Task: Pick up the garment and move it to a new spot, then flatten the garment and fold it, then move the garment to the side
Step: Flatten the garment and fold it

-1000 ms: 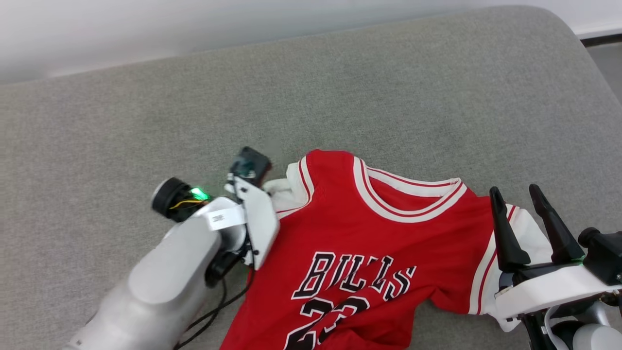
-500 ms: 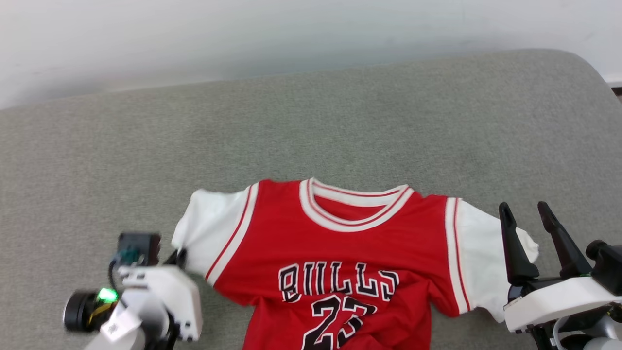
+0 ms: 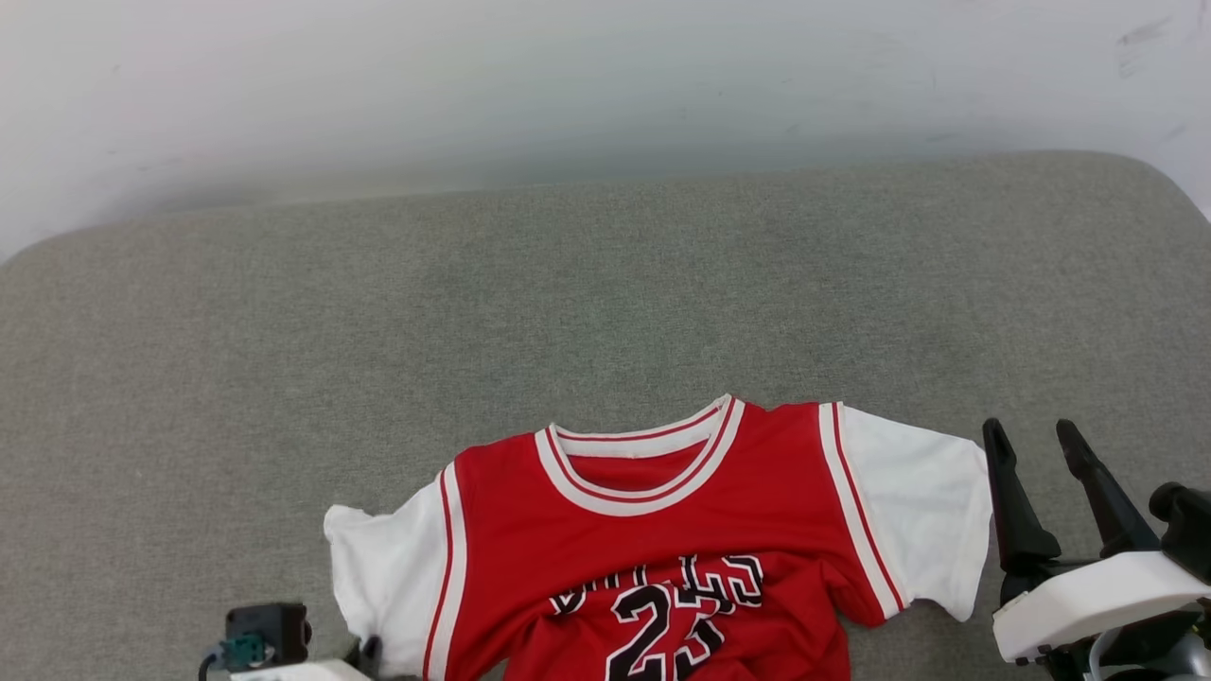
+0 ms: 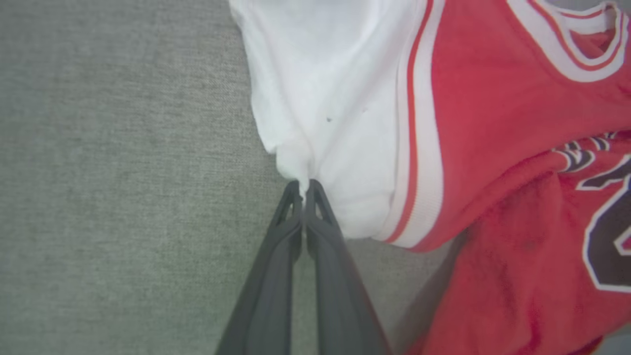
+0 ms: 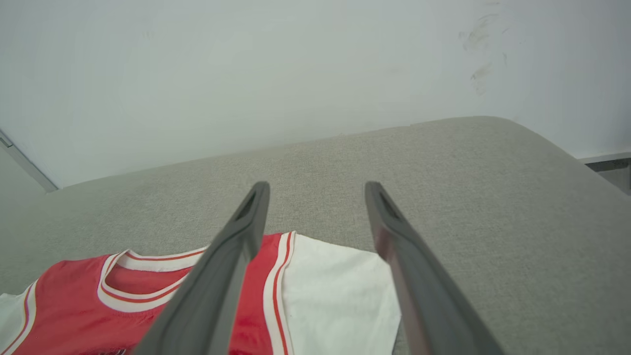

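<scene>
The garment is spread face up on the grey cushion, close to its near edge and somewhat right of the middle. The collar is turned toward the far edge, where the wall stands. The shoulder line is laid left to right, along the near edge. Below the collar the chest is rucked, so that the lettering is partly folded under.

The left jaws are pressed together on the outer hem of the left sleeve, and a small nip of white cloth is held between their tips. The right jaws are held wide and nothing is carried in them. They are poised just outside the right sleeve, which is laid flat and is not touched.

The coming move is judged to turn on that last relation. The free sleeve lies just inward of the right jaws, toward the cushion's left edge, and the right arm is plainly the nearer one to it. Only a short reach inward and down would be needed. With the opposite sleeve gripped, a pull toward the right edge is expected to draw the shoulder line taut and ease the ruck.
</scene>
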